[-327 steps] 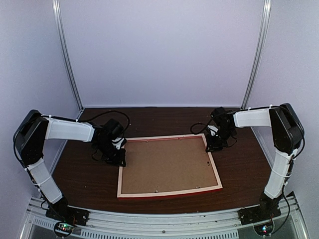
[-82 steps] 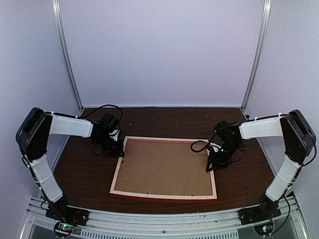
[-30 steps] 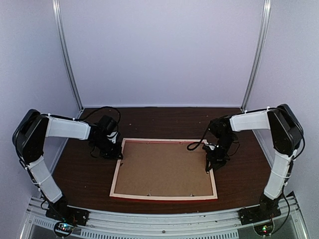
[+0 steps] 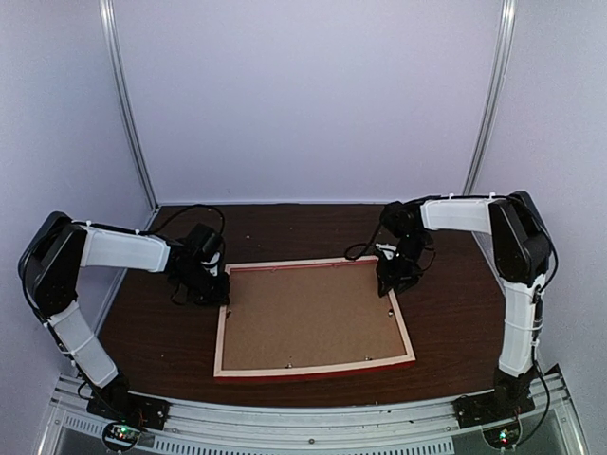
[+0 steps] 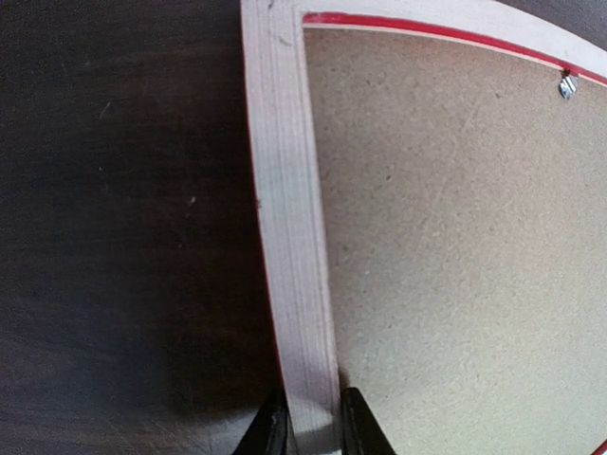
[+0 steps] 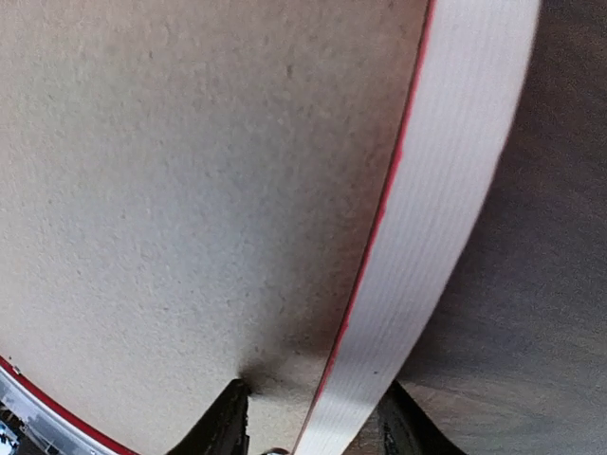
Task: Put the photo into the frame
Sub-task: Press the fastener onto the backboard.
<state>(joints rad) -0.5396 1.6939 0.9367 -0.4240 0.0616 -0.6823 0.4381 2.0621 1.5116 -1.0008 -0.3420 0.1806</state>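
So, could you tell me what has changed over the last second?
The right gripper moved along the frame's right rail toward the far corner and loosened its jaws; the frame swung slightly counterclockwise. The left gripper stays clamped on the left rail, backing board still inside.

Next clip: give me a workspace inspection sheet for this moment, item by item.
surface: dark brown table.
job's things: frame lies face down, brown backing board filling its opening; photo not seen.
clutter: nothing seen.
end effectors: left end effector shut on the frame's left rail; right end effector open, straddling the right rail.
cables: black cables loop beside both wrists.
surroundings: pale walls, metal uprights.
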